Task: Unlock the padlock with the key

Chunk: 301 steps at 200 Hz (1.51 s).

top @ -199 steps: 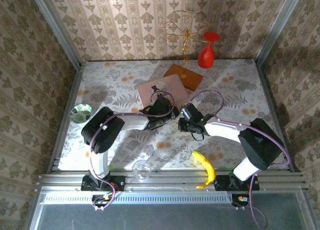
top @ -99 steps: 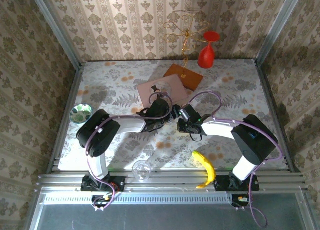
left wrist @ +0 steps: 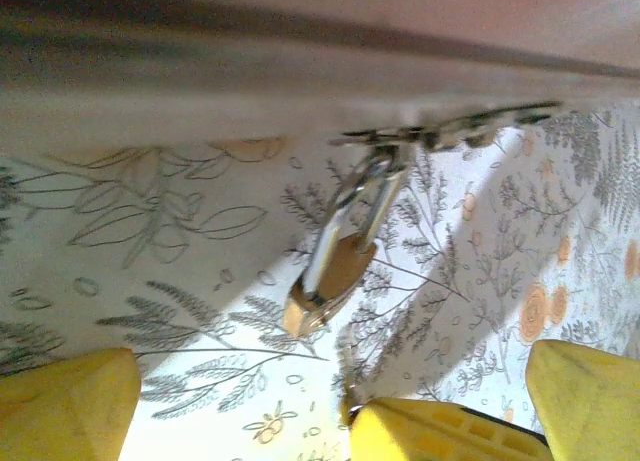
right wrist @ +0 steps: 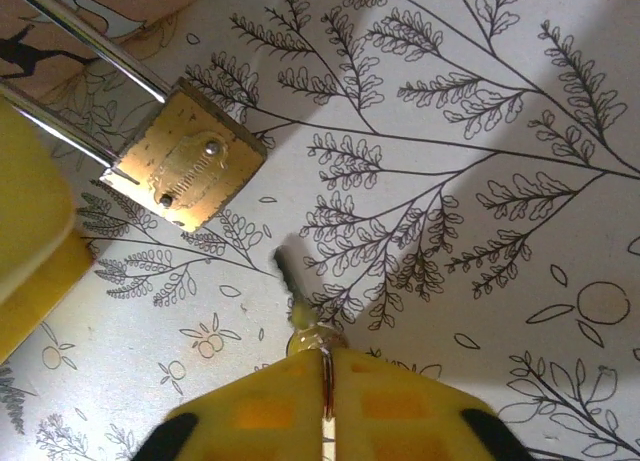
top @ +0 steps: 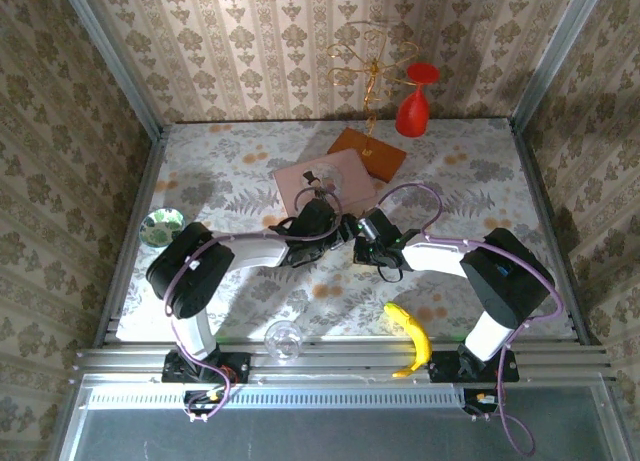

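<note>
— Where did the padlock (right wrist: 185, 161) lie?
— Flat on the counter (right wrist: 480, 131), just beside the edge of the pink box (top: 325, 181); its shackle (right wrist: 90, 41) ran toward the box and looked seated in the body.
— And the pincers?
— The right pincer (right wrist: 322, 381) was pinched tight on the key (right wrist: 297, 306), tip aimed at the lock but apart from it; the left pincer (left wrist: 330, 396) stood wide apart, holding nothing, the lock just ahead.
— Progress?
— Early, I'd judge; key in hand; inserting and turning remained.
</note>
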Each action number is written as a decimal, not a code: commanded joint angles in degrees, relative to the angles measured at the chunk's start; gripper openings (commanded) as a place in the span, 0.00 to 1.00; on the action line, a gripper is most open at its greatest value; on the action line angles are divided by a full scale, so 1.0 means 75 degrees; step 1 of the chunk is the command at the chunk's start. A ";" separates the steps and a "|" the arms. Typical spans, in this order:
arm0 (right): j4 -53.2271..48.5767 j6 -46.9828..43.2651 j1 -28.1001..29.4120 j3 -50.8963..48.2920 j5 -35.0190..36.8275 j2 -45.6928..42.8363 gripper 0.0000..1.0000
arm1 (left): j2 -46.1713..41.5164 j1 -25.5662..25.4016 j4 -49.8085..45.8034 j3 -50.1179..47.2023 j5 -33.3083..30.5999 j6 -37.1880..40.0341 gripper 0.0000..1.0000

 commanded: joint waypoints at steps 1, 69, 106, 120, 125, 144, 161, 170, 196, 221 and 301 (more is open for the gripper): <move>0.0055 0.0034 0.0000 0.0040 -0.0040 -0.0183 0.00 | -0.0283 0.0015 -0.0694 -0.0232 -0.0221 0.0217 1.00; 0.0078 -0.0883 -0.0267 -0.0224 -0.1005 -0.1534 0.00 | -0.1515 0.0288 -0.0620 -0.0701 -0.0148 0.0778 0.99; -0.0584 -0.2438 -0.0292 -0.0142 -0.1180 -0.2725 0.00 | -0.2879 0.0716 -0.0647 -0.1266 -0.0161 0.0955 0.95; -0.0520 -0.3042 -0.0292 -0.0227 -0.1544 -0.3109 0.00 | -0.3349 0.0889 -0.0702 -0.1367 0.0036 0.1120 0.94; -0.0439 -0.3199 -0.0292 -0.0294 -0.1666 -0.3259 0.00 | -0.3480 0.0963 -0.0720 -0.1379 0.0168 0.1182 0.93; 0.0070 -0.3697 -0.0292 -0.0610 -0.2120 -0.3765 0.00 | -0.3800 0.1212 -0.0678 -0.1343 0.0951 0.1460 0.84; 0.0261 -0.3892 -0.0292 -0.0699 -0.2291 -0.4038 0.00 | -0.3964 0.1324 -0.0647 -0.1186 0.1761 0.1848 0.80; 0.0351 -0.3914 -0.0292 -0.0719 -0.2365 -0.4114 0.00 | -0.4005 0.1339 -0.0654 -0.1038 0.2225 0.2085 0.77; 0.0663 -0.3911 -0.0292 -0.0786 -0.2695 -0.4235 0.00 | -0.3936 0.1351 -0.0787 -0.0619 0.3403 0.2714 0.70; 0.0824 -0.3898 -0.0280 -0.0798 -0.2867 -0.4305 0.00 | -0.3724 0.1339 -0.0888 -0.0346 0.4300 0.3010 0.64; 0.0811 -0.3927 -0.0225 -0.0825 -0.2967 -0.4460 0.00 | -0.3079 0.1282 -0.0064 -0.0269 0.5124 0.2611 0.49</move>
